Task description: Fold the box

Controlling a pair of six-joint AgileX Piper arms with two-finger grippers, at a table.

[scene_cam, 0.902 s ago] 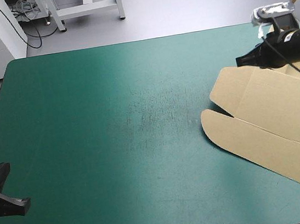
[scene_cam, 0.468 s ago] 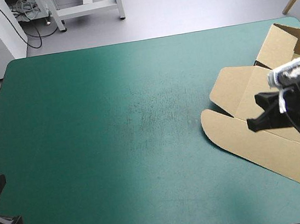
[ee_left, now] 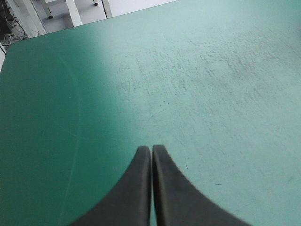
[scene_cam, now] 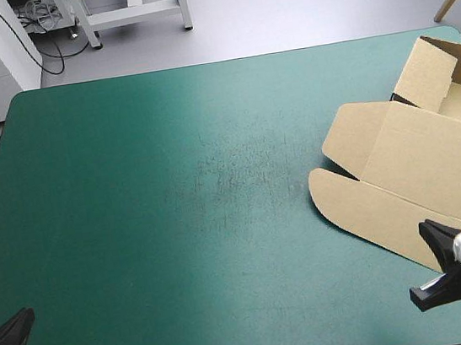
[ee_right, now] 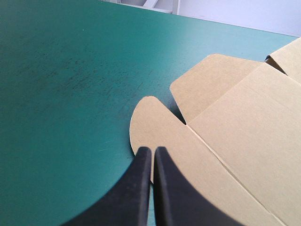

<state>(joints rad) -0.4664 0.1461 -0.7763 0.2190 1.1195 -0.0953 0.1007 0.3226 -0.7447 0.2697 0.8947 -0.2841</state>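
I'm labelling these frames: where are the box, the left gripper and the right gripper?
box (scene_cam: 437,158), high view, on its broad flat panel.
left gripper (ee_left: 151,149), left wrist view, where its shut fingers' tips meet.
right gripper (ee_right: 152,149), right wrist view, where its shut fingers' tips meet.

There is one table with one teal-green cover. One brown box lies on it, a single cut sheet. Two rounded flaps show on the box's side toward the table's middle. There are two grippers, the left gripper and the right gripper. Each has two black fingers, four in all.
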